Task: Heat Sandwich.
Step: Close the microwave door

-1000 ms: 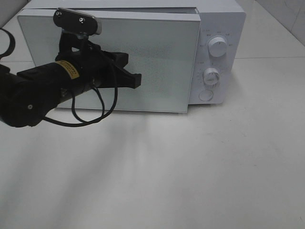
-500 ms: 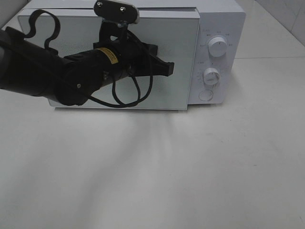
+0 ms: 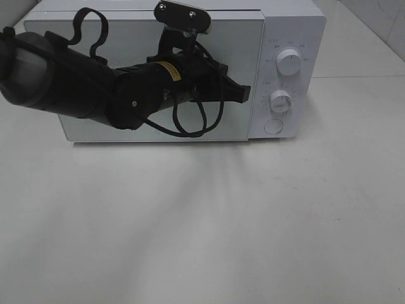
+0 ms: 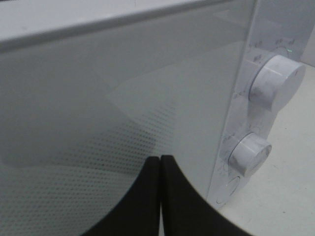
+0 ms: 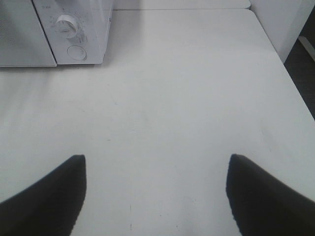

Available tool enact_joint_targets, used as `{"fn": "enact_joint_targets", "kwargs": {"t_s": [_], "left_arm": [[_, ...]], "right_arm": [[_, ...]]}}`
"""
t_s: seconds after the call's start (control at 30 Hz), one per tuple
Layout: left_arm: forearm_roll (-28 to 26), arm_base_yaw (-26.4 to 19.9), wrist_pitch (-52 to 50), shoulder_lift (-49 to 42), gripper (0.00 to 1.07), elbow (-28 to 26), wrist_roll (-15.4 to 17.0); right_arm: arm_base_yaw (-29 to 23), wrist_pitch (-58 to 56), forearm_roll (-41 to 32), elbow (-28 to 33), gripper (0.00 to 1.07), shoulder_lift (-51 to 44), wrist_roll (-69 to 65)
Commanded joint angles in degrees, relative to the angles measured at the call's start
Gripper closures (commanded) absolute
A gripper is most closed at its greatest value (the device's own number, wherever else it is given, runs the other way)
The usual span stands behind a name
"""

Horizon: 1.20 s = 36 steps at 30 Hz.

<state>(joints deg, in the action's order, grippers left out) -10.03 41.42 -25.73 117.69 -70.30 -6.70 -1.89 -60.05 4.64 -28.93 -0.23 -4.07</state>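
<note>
My left arm is a thick matte-black tube with a yellow label, a looping black cable and a black camera bracket bearing two silver screws. My right gripper has plain black fingers.

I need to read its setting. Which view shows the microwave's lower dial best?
Left wrist: the lower dial is close and large. Exterior high shows the dial whole but small; right wrist shows the dial whole and somewhat larger, at the upper left.

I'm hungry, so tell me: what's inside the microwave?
The microwave shows only its pale dotted door, which covers the front. Whatever is inside is hidden behind it; no sandwich can be seen.
</note>
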Motion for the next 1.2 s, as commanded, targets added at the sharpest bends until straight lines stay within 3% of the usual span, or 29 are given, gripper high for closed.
{"fn": "enact_joint_targets", "kwargs": {"t_s": [0.03, 0.3, 1.2], "left_arm": [[-5.3, -1.4, -2.7, 1.5, 1.06, -4.1, -0.7], [-6.0, -1.4, -2.4, 3.0, 1.06, -7.2, -1.4], [-5.6, -1.3, -2.3, 2.5, 1.06, -7.2, -1.7]], "right_arm": [[0.4, 0.5, 0.0, 0.1, 0.31, -1.4, 0.9], [0.4, 0.5, 0.0, 0.1, 0.31, -1.4, 0.9], [0.4, 0.5, 0.0, 0.1, 0.31, -1.4, 0.9]]}}
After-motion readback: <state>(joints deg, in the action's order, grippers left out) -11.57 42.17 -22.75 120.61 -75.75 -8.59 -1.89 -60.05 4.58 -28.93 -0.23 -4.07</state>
